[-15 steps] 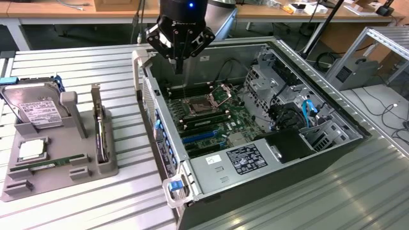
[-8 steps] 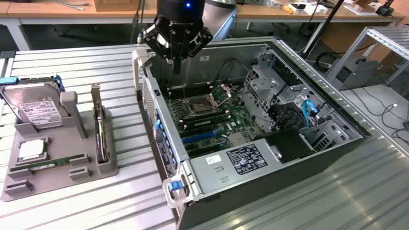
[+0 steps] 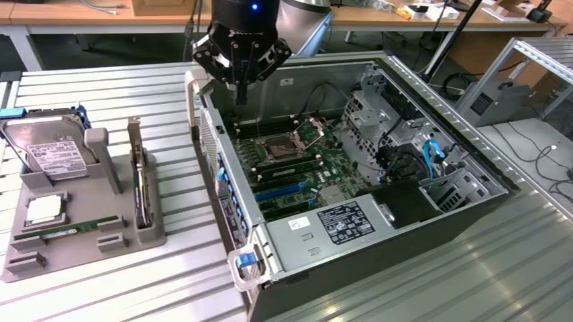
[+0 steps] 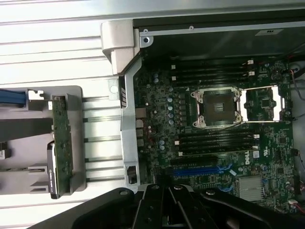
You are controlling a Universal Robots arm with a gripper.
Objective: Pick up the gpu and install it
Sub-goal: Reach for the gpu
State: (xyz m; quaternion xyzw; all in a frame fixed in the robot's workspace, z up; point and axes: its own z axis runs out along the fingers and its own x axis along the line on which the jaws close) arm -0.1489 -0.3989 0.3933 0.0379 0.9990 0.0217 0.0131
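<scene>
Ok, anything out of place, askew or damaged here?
Nothing looks damaged or spilled. The gpu stands on edge in the gray tray, and the gripper is shut on nothing above the open computer case. Only the CPU socket stands out: its cover is flipped open, the socket bare.

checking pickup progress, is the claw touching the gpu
Apart. The exterior view shows the claw over the computer case, the gpu upright in its holder beside the case.

Slatted metal table (image 3: 90,87) carries grey parts tray (image 3: 134,231), open computer case (image 3: 403,261).
</scene>
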